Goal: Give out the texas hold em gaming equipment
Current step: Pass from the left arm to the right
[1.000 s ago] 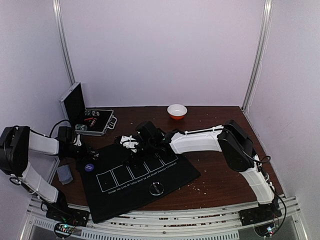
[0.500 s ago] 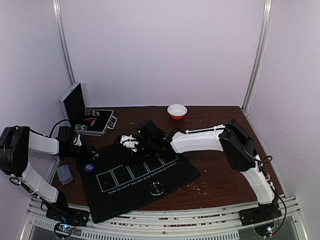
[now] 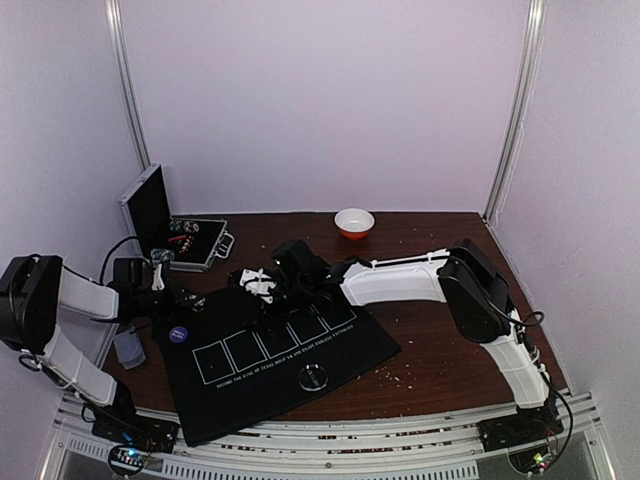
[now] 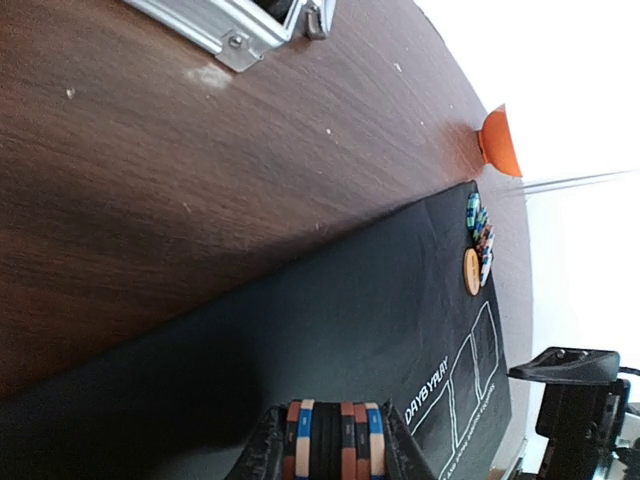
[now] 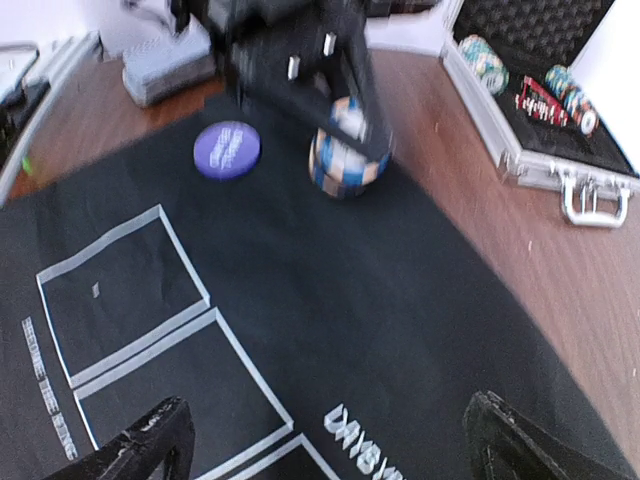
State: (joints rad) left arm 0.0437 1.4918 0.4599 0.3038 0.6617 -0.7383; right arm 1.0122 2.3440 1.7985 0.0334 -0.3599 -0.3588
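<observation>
- The step in hand looks like setting out chips. The left gripper (image 3: 170, 297) is clenched on a stack of striped poker chips (image 4: 334, 455), which stands at or just above the far-left corner of the black mat (image 3: 290, 350).
- The likely next move is to hand the stack to the right gripper. That calls for the right jaws to close on the chips before the left jaws part.
- The right gripper (image 5: 330, 445) hovers over the mat with its jaws spread wide, holding nothing.
- A purple disc (image 5: 227, 149) lies on the mat just beside the held stack. It is the closest thing to knock.
- More chip stacks (image 4: 480, 238) and an orange disc (image 4: 470, 271) sit at the mat's far edge, well apart from the left gripper.
- A clear disc (image 3: 313, 377) rests near the mat's front edge, below the printed boxes.
- An open metal case (image 5: 520, 165) with more chips inside stands on the tabletop behind the mat.
- A grey card deck (image 3: 128, 347) lies off the mat's left side.
- A white bowl (image 3: 354, 222) sits far back, out of the way.
</observation>
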